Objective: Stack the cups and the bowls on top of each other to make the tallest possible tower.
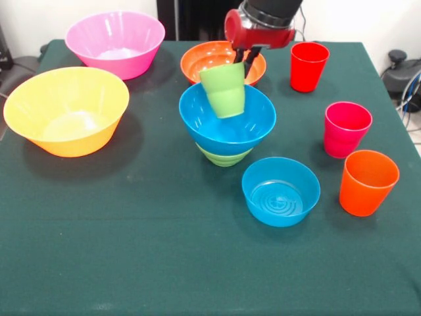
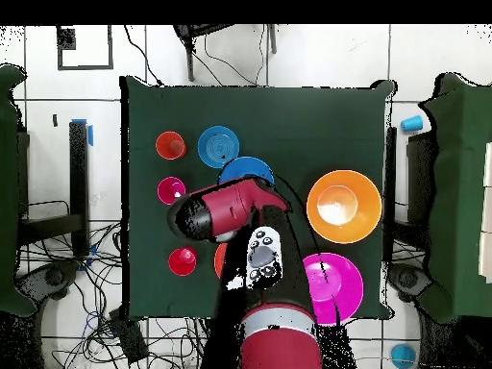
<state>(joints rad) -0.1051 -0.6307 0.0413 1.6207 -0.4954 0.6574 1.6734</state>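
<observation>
Gripper [image 1: 246,60] pinches green cup [image 1: 224,91] by its rim, tilted over blue bowl [image 1: 227,125]; cup looks light, stiff, glossy-slick, so rim wall seems the surest hold.

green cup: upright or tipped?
Tipped. The light green cup hangs slanted from the hand, mouth up, over the wide blue bowl.

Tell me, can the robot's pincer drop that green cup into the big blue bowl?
Probably yes. The pincer grips the green cup by its rim, right over the wide blue bowl, which looks empty, with nothing in between.
</observation>
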